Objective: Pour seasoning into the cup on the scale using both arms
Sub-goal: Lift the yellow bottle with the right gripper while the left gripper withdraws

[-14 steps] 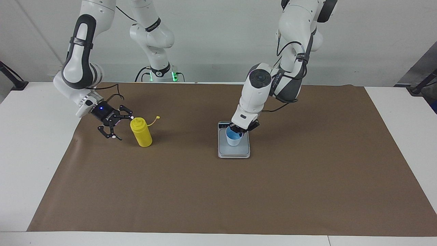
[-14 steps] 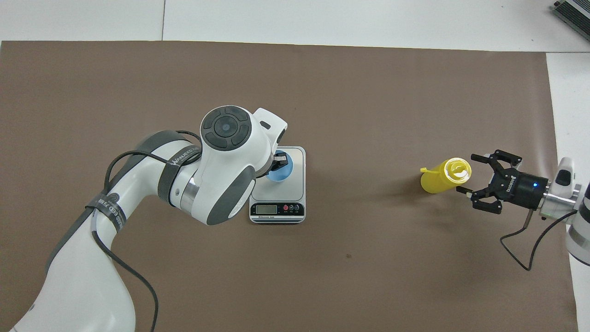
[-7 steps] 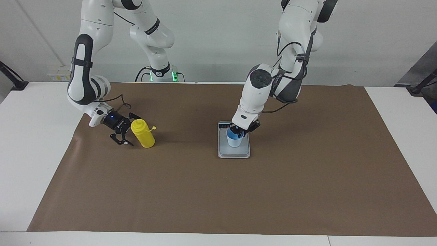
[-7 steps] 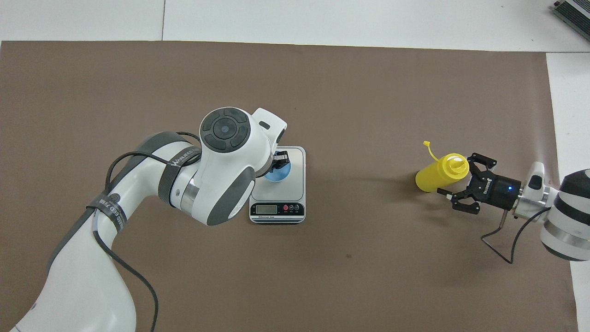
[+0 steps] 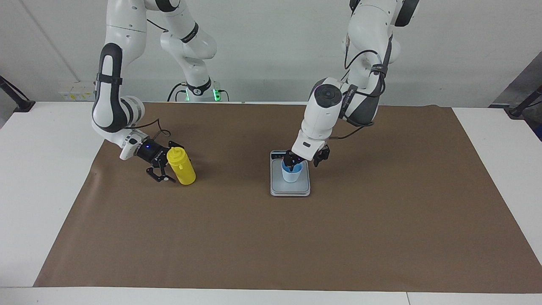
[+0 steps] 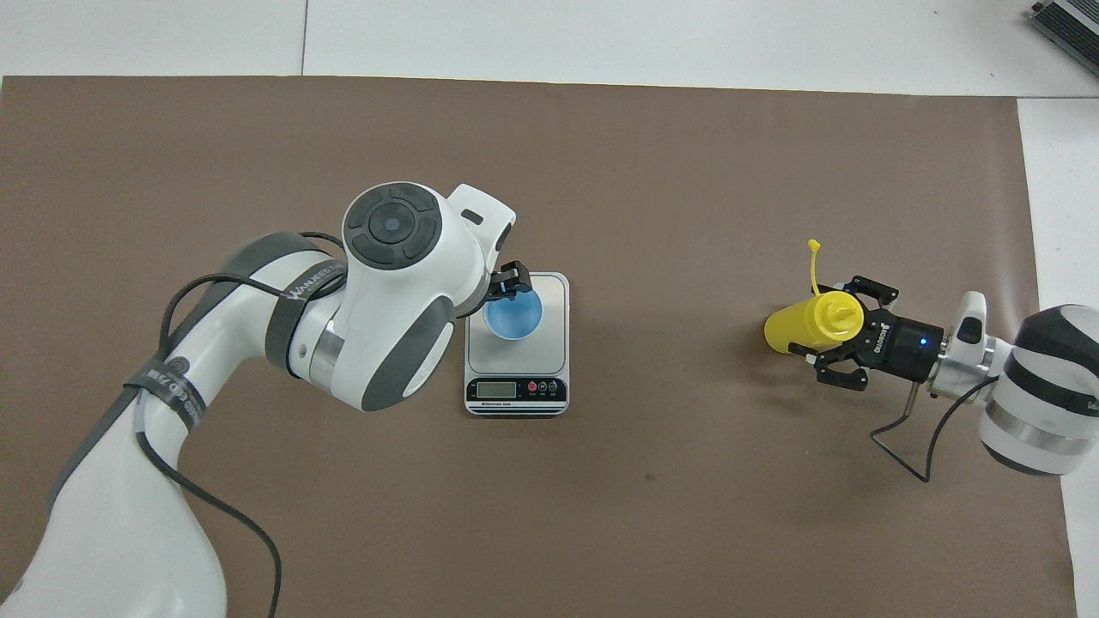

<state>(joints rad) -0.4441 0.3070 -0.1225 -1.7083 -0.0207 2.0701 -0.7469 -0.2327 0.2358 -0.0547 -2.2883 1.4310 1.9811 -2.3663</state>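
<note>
Brown paper matting (image 5: 271, 237) covers most of a white table (image 5: 38, 178) set against a pale wall. On it, toward the right arm's end, the yellow plastic squeeze bottle of seasoning (image 5: 181, 165) stands with a slight tilt, its small cap dangling on a thin yellow strap (image 6: 814, 262) from the nozzle end. Around the bottle's upper part sits the right gripper (image 5: 164, 163), low and level; its black fingers (image 6: 850, 375) stand spread to either side of the bottle and do not visibly clamp it. Well apart, near the middle of the mat, the flat silver-grey kitchen scale (image 5: 290, 188) lies with its display strip (image 6: 516, 390) at the end nearer the robots. The small light-blue tapered cup (image 5: 291, 172) stands upright on the weighing plate. The left gripper (image 5: 305, 159) hangs just above the cup's rim, on the left arm's side, its fingers parted and clear of the cup. Both white arms reach down from the robots' end of the table.
</note>
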